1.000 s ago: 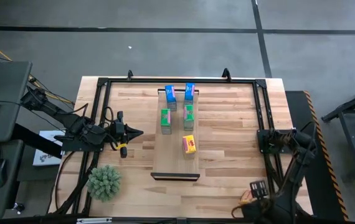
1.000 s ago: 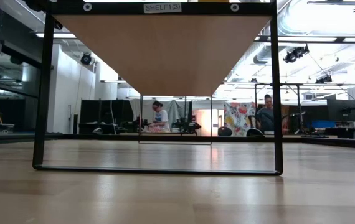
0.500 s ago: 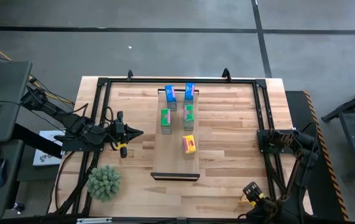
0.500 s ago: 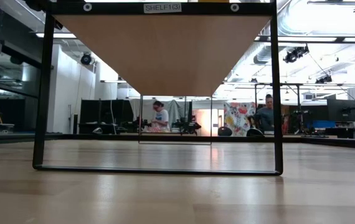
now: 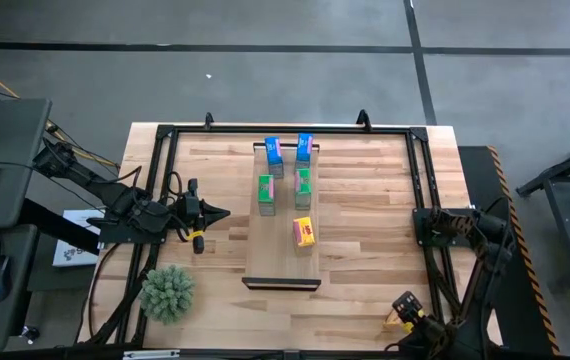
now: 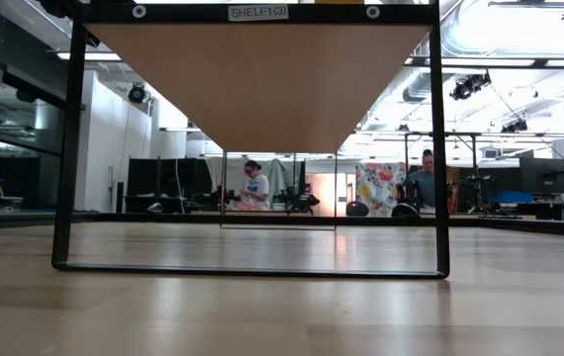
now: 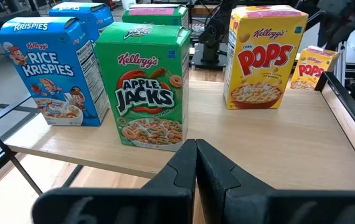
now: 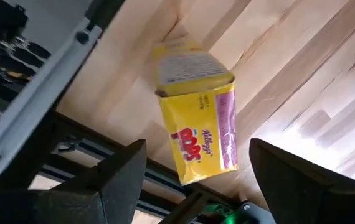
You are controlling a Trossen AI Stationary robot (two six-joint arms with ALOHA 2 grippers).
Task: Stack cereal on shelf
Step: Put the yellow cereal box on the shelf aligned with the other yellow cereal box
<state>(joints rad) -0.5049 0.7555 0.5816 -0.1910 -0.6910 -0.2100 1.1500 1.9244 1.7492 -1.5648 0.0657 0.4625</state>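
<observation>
The shelf [image 5: 281, 262] is a pale board raised on a black frame; the low view shows its underside [image 6: 262, 89]. Five cereal boxes stand upright on it: two blue [image 5: 274, 153] [image 5: 305, 148], two green [image 5: 265, 190] [image 5: 303, 185] and one yellow [image 5: 304, 232]. A second yellow box [image 8: 196, 124] stands upright on the tabletop near the near-right corner [image 5: 394, 320]. My right gripper [image 8: 197, 146] hovers open over it, one finger on either side, with gaps showing. My left gripper [image 7: 196, 165] is shut and waits at the shelf's left edge [image 5: 220, 212], facing the green box [image 7: 146, 87].
A black frame rail [image 8: 53, 81] runs close beside the yellow box on the tabletop. A spiky green plant [image 5: 168, 291] sits at the near-left corner. Black frame posts [image 6: 441, 148] hold up the shelf. Bare board lies near the yellow box on the shelf [image 5: 281, 270]. People sit far behind the table [image 6: 254, 186].
My right gripper has shifted a little and still stands over the yellow box on the tabletop. The boxes on the shelf have stayed put.
</observation>
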